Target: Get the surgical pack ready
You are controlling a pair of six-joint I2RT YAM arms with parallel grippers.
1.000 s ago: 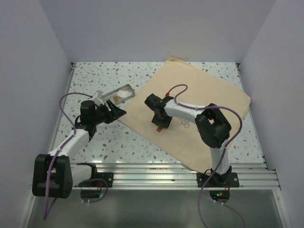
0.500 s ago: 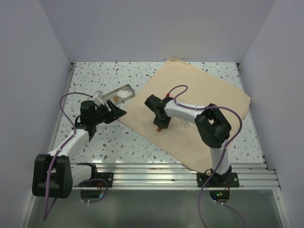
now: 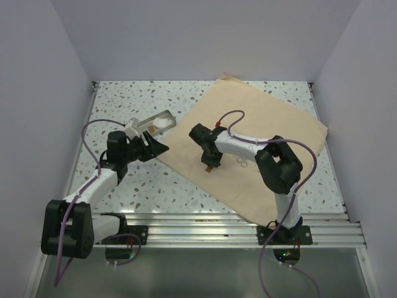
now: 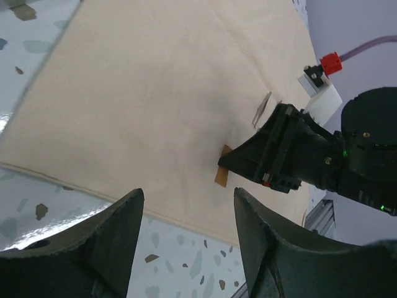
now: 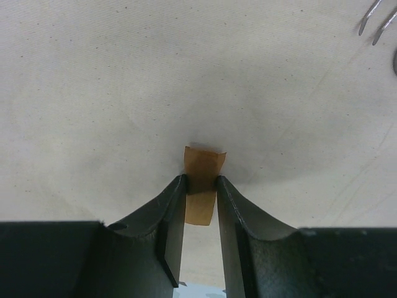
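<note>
Surgical pack point(image 3: 260, 124) flat; right gripper point(image 5: 200, 186) pinches brown tab point(image 5: 203, 162); left gripper point(image 4: 186, 198) wide, near steel tray point(image 3: 152, 121).

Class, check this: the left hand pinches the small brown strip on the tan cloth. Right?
No: the right hand pinches the small brown strip on the tan cloth, as the right wrist view shows. The left hand stands open, holding nothing.

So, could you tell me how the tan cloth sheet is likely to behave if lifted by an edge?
Probably floppy: the cloth sheet lies flat and thin, so a lifted edge should drape. It looks light and, pushed, would likely bunch or slide on the smooth table.
</note>
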